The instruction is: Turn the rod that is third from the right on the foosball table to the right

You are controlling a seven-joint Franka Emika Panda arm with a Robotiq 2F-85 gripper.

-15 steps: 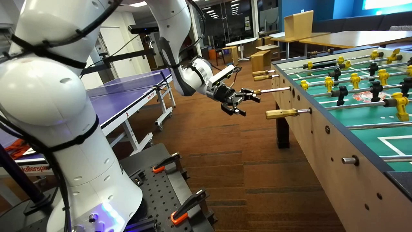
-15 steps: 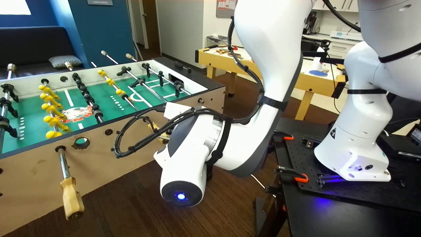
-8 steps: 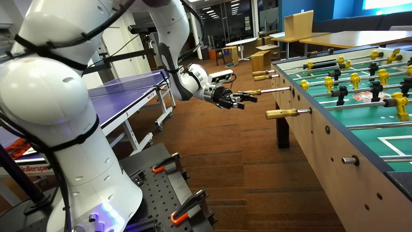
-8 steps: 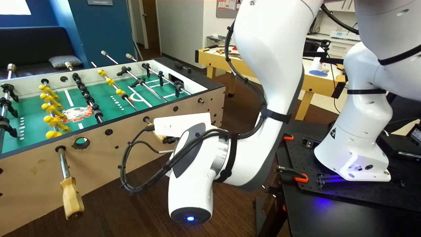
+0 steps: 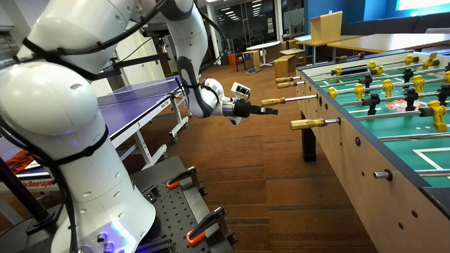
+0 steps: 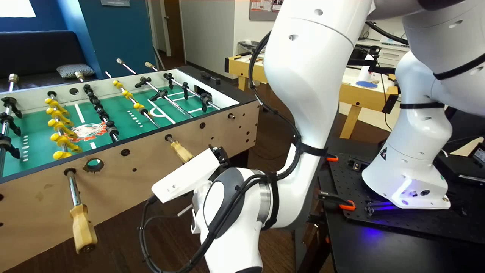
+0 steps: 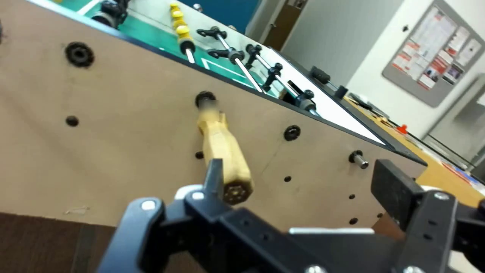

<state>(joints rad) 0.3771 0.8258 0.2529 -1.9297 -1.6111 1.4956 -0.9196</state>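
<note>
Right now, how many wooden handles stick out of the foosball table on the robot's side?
4: in an exterior view, the handle nearest the camera, the next handle beyond, then a third handle and a fourth handle looking close together farther along. Others may be hidden.

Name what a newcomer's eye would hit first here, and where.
Likely the white robot arm, which fills the left side of an exterior view. Next, the foosball table at the right there, its bright yellow figures standing out against the green playfield. In the wrist view, the open gripper takes up the lower foreground, a tan wooden handle near mid-picture partly hidden behind it.
</note>
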